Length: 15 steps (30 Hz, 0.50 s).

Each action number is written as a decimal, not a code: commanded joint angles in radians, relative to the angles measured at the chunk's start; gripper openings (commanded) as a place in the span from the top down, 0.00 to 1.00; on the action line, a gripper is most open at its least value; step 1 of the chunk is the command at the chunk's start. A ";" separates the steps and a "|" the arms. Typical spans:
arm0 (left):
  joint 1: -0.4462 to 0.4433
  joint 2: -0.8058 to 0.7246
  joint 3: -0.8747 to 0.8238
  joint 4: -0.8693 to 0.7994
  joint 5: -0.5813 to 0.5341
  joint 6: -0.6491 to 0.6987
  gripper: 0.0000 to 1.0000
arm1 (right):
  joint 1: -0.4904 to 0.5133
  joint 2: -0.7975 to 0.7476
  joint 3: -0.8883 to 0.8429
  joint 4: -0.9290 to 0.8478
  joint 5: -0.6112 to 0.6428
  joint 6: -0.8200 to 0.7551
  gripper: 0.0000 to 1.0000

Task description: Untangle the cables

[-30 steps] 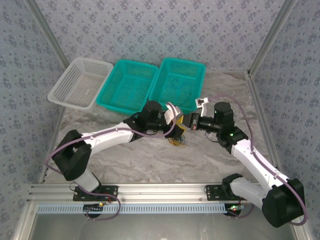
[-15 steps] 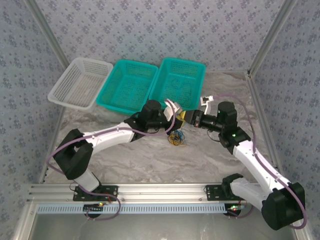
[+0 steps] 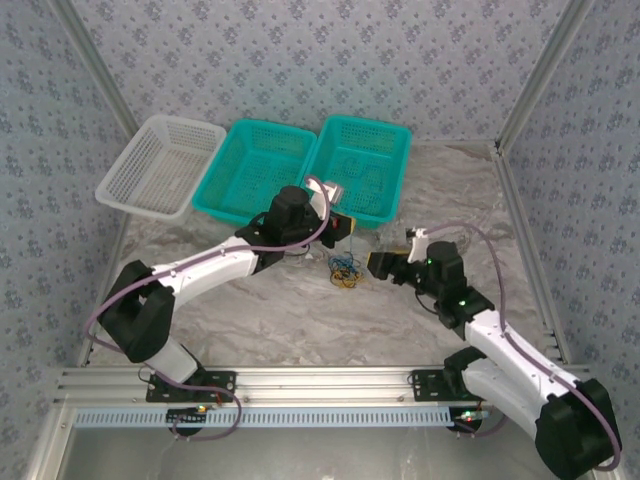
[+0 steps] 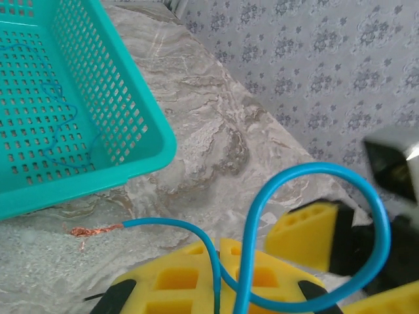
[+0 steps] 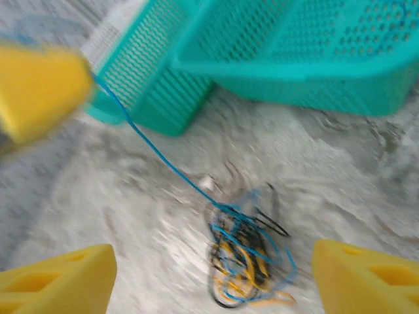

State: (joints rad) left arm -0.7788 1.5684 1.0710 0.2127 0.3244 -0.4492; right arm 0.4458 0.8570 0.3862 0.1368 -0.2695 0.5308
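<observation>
The left gripper (image 3: 342,224) was clamped shut on a thin blue cable strand (image 5: 157,154), which ran in a near-straight line down to the small knot of thin black, orange-yellow and blue cables (image 3: 346,272). The knot lay on the grey marbled table top (image 3: 290,315), near the right-hand teal plastic mesh basket (image 3: 397,160), between the two grippers. The right gripper (image 3: 377,263) stood wide open beside the knot, holding nothing.

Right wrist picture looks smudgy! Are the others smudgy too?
Right wrist view: blurred all over, the cable knot and teal baskets smeared. Left wrist view: sharp, the blue wire crisp. Top external view: sharp, evenly lit.
</observation>
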 commanded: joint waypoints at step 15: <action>-0.005 -0.022 0.069 0.012 0.028 -0.118 1.00 | 0.215 0.361 0.067 0.411 0.383 -0.069 0.43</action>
State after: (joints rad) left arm -0.7795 1.5684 1.1126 0.2081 0.3290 -0.5442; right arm 0.6380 1.1721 0.3977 0.4324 0.0204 0.4808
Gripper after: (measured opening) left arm 0.044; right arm 0.571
